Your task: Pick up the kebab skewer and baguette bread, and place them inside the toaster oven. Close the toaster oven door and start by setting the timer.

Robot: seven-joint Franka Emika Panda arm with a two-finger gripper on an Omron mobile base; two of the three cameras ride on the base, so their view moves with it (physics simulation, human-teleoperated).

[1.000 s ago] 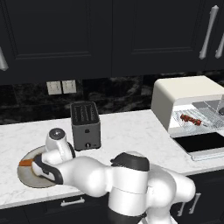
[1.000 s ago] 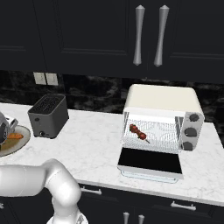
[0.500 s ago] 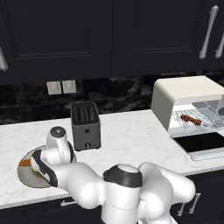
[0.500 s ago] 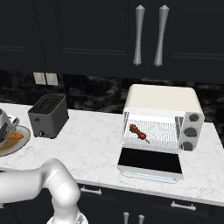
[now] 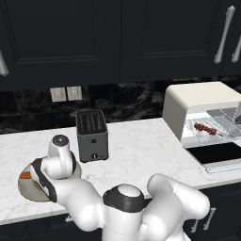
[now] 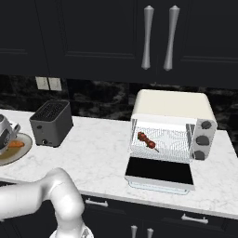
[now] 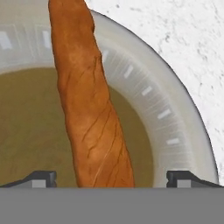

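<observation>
The baguette bread (image 7: pixel 87 100), long and orange-brown, lies across a round plate (image 7: pixel 175 109) at the counter's left end. My gripper (image 7: pixel 111 179) is open right above it, one fingertip on each side of the loaf's near end, neither touching. From the base, the hand (image 5: pixel 59 157) hangs over the plate (image 5: pixel 26 194) and only an orange end of the baguette (image 5: pixel 24 175) shows. The kebab skewer (image 6: pixel 146 139) rests on the wire rack inside the cream toaster oven (image 6: pixel 172 104). The toaster oven door (image 6: pixel 160 172) is folded down flat, open.
A dark grey slot toaster (image 5: pixel 92 135) stands on the marble counter between the plate and the oven. Three knobs (image 6: pixel 204 139) sit on the oven's right front. Dark cabinets hang above. Bare counter stretches in front of the toaster.
The arm's elbow has sunk lower and swung left while the hand stayed over the plate. The jaws stayed open.
</observation>
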